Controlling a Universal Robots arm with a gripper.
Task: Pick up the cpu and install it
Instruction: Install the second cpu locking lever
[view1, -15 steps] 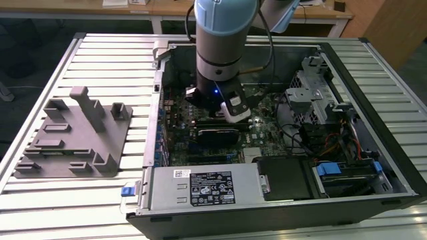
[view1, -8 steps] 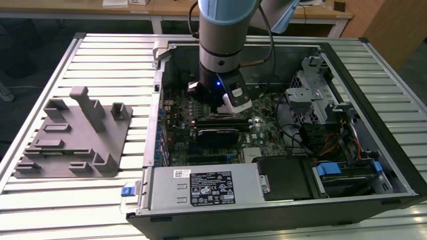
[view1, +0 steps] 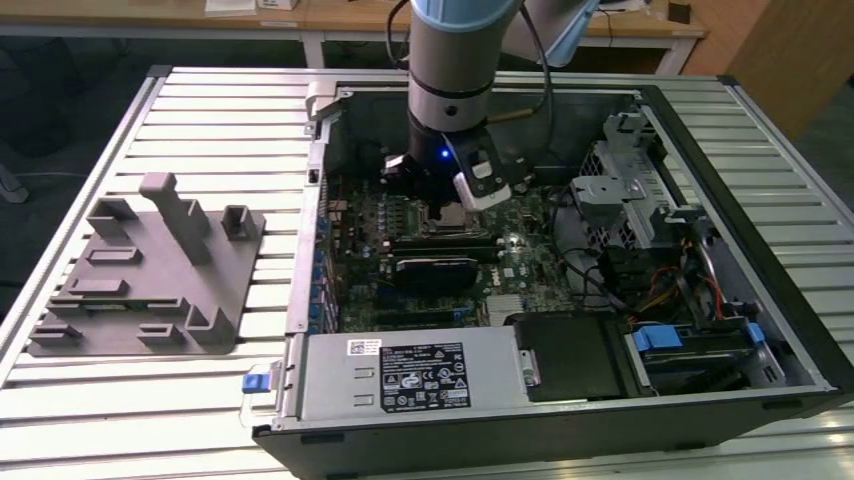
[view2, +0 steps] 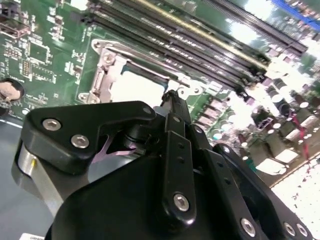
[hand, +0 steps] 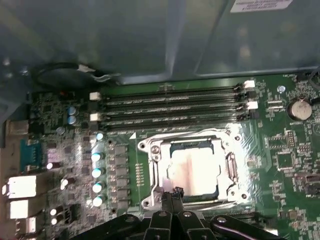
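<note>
The cpu (hand: 192, 169), a shiny silver square, lies flat inside the metal-framed socket (hand: 150, 172) on the green motherboard; it is also a bright patch in the second wrist view (view2: 136, 86). My gripper (hand: 172, 192) hovers just above the socket's edge, beside the cpu, fingers pressed together with nothing between them. In the second wrist view the gripper (view2: 171, 98) points at the socket frame (view2: 102, 75). In the exterior view the gripper (view1: 445, 207) reaches down into the open computer case, over the socket (view1: 461, 222).
Memory slots (hand: 170, 105) run alongside the socket. A row of capacitors (hand: 97, 172) stands on its other side. Case walls (view1: 318, 160), a drive cage (view1: 627, 190) and cables (view1: 627, 280) surround the board. A grey tray with upright posts (view1: 147, 270) sits at the exterior view's left.
</note>
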